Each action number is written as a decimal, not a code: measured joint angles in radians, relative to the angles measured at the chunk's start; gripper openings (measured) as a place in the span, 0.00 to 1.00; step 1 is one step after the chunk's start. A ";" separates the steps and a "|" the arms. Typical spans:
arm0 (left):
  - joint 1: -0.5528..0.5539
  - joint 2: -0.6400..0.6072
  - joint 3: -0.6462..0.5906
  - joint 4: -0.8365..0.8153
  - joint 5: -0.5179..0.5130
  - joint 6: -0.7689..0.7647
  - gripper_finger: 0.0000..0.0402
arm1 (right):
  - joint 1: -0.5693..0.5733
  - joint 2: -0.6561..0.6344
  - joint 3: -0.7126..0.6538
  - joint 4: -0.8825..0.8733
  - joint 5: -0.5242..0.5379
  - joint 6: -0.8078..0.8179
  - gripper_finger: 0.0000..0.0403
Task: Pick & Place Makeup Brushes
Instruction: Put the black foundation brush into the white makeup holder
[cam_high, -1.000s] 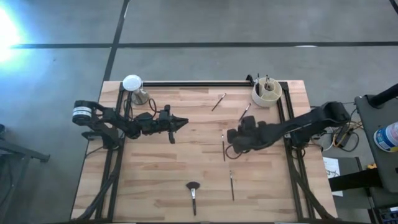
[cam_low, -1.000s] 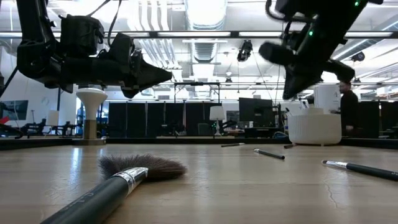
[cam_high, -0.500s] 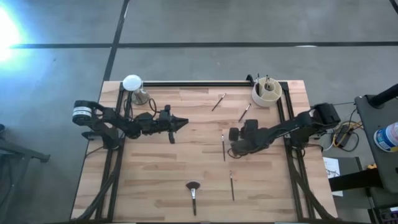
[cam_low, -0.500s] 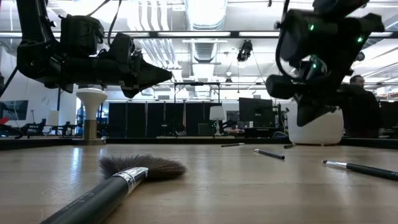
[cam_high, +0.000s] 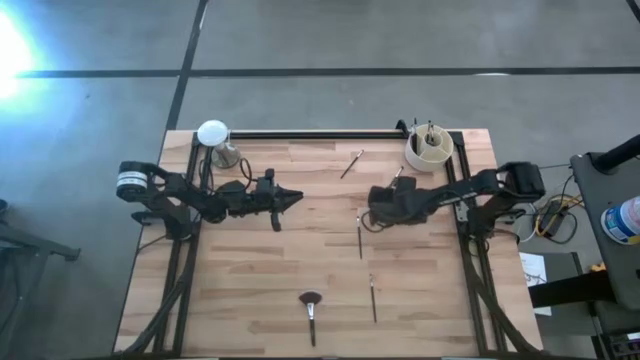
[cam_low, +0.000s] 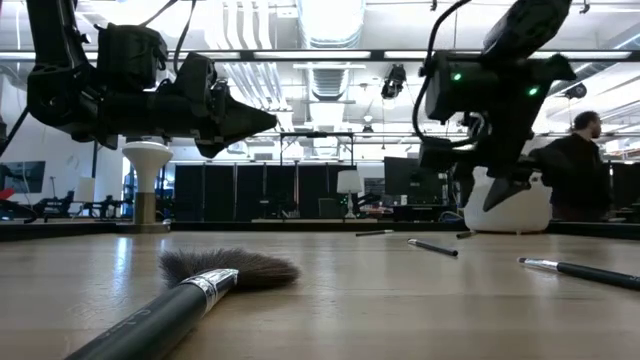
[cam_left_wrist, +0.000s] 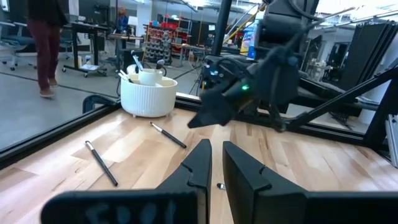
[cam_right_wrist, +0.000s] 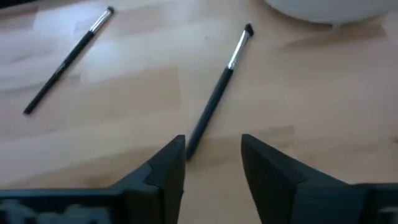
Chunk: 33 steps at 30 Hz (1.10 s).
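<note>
The right tool (cam_right_wrist: 211, 165) is being held open, with nothing between its fingers, directly over the dark handle end of a slim makeup brush (cam_right_wrist: 219, 92) lying on the wooden surface (cam_high: 260, 270); contact cannot be told. In the high view this right tool (cam_high: 385, 205) is being shown right of centre, its arm being stretched in low from the right edge, just below the white cup (cam_high: 428, 148) in the upper right, in which several brushes are being kept upright. The left tool (cam_high: 290, 197) is being held nearly closed and empty above the surface, left of centre, its arm being reached in from the left edge. Another slim brush (cam_high: 351, 164) is being shown at upper centre, one (cam_high: 360, 237) just below the right tool, one (cam_high: 373, 298) at lower right, and the fluffy-headed brush (cam_high: 310, 314) at bottom centre. A white lamp (cam_high: 213, 135) is being shown at the upper left corner.
</note>
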 joint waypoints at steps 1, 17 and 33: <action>0.000 0.000 0.000 0.000 0.000 0.000 0.08 | -0.015 0.001 0.000 0.012 0.007 -0.023 0.40; 0.000 0.000 0.000 -0.017 0.002 0.005 0.08 | -0.131 0.161 0.000 0.179 0.048 -0.166 0.37; 0.000 0.000 0.000 -0.037 0.002 0.015 0.08 | -0.081 0.188 0.001 0.199 -0.030 -0.263 0.20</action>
